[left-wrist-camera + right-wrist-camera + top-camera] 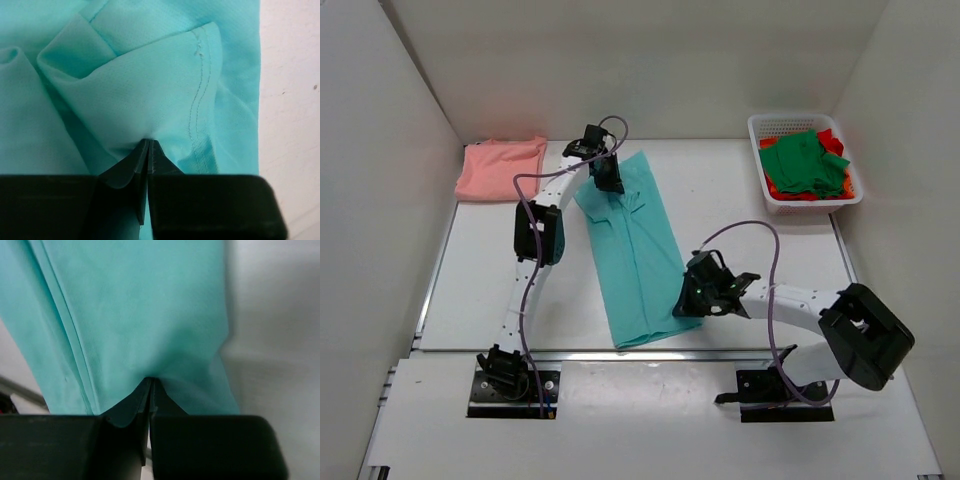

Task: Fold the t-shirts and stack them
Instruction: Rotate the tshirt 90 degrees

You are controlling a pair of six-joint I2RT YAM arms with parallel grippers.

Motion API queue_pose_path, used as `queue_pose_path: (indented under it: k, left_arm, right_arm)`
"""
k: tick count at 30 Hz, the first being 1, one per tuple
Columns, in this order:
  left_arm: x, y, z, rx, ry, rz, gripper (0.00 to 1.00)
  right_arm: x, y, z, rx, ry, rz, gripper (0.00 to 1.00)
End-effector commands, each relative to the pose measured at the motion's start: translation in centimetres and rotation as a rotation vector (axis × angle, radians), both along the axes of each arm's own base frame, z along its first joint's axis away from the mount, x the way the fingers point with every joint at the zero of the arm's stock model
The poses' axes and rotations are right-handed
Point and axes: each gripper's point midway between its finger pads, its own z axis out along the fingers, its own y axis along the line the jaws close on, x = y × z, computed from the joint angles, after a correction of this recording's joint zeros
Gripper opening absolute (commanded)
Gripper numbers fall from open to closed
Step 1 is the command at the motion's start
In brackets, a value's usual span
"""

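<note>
A teal t-shirt [638, 255] lies on the table as a long strip, folded lengthwise, running from the back middle to the front edge. My left gripper [607, 183] is shut on its far end, pinching a bunched fold beside a stitched hem [200, 90]. My right gripper [686, 302] is shut on the cloth at the strip's near right edge [150, 340]. A salmon-pink t-shirt [500, 167] lies folded at the back left. Dark green [805, 160] and red [832, 139] t-shirts sit heaped in the basket.
A white mesh basket [775, 124] stands at the back right corner. White walls close in the table on three sides. A metal rail [620, 352] runs along the table's front edge, just before the arm bases.
</note>
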Motion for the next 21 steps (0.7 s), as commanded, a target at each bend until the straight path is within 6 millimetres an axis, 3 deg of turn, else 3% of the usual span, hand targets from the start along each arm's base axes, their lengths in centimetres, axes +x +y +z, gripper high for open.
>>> queue_pose_path:
  k: [1, 2, 3, 5, 8, 9, 10, 13, 14, 15, 16, 17, 18, 19, 20, 21]
  left_arm:
    - [-1.5, -0.4, -1.1, 0.031, 0.059, -0.046, 0.16]
    - [-1.6, -0.6, -2.3, 0.038, 0.078, -0.046, 0.16]
    - [-0.8, -0.9, -1.3, 0.015, 0.051, -0.046, 0.17]
    - [-1.0, -0.8, -2.5, -0.009, 0.069, -0.049, 0.15]
    - [-0.6, -1.8, 0.2, -0.062, 0.010, -0.086, 0.18]
    - [-0.3, -2.1, 2.0, -0.082, -0.016, -0.098, 0.19]
    - [0.3, -3.0, 5.6, -0.136, -0.075, -0.113, 0.21]
    - [0.2, -3.6, 17.7, -0.298, -0.231, -0.137, 0.25]
    - [-0.6, -4.1, 18.9, -0.331, -0.228, -0.156, 0.25]
    - [-1.8, -3.5, 22.0, -0.340, -0.261, -0.160, 0.27]
    - [-3.3, -3.1, 26.1, -0.341, -0.329, -0.172, 0.29]
    - [-5.4, -2.0, 28.3, -0.319, -0.358, -0.172, 0.30]
    - [-6.6, -1.2, 24.3, -0.274, -0.265, -0.145, 0.31]
    - [-9.2, 0.3, 23.4, -0.238, -0.247, -0.130, 0.30]
    - [-11.6, 1.4, 26.3, -0.236, -0.302, -0.123, 0.29]
    - [-14.6, 3.3, 24.0, -0.192, -0.251, -0.090, 0.23]
  right_arm:
    - [-2.5, 1.7, -2.0, -0.011, 0.068, -0.002, 0.00]
    - [-3.3, 2.5, -2.2, -0.004, 0.066, 0.033, 0.00]
    - [-3.8, 3.4, -2.4, 0.004, 0.067, 0.067, 0.00]
    - [-4.4, 4.4, -2.8, -0.001, 0.080, 0.115, 0.01]
    - [-4.2, 6.2, -1.7, -0.010, 0.024, 0.214, 0.00]
    - [-3.6, 7.0, -0.7, -0.027, -0.013, 0.241, 0.01]
    - [-3.0, 6.5, -0.3, -0.074, -0.050, 0.283, 0.02]
    - [0.4, 7.9, 5.0, -0.117, -0.234, 0.340, 0.06]
    - [0.8, 7.5, 5.7, -0.133, -0.260, 0.363, 0.08]
    - [1.6, 7.5, 7.2, -0.139, -0.320, 0.365, 0.17]
    - [2.1, 6.7, 7.8, -0.171, -0.348, 0.370, 0.16]
    - [2.9, 5.8, 8.1, -0.185, -0.353, 0.347, 0.15]
    - [3.7, 4.8, 8.5, -0.191, -0.360, 0.318, 0.03]
    - [3.7, 4.5, 8.6, -0.172, -0.354, 0.314, 0.00]
    - [4.3, 3.7, 8.9, -0.150, -0.352, 0.288, 0.00]
    - [4.4, 3.1, 8.9, -0.136, -0.350, 0.255, 0.00]
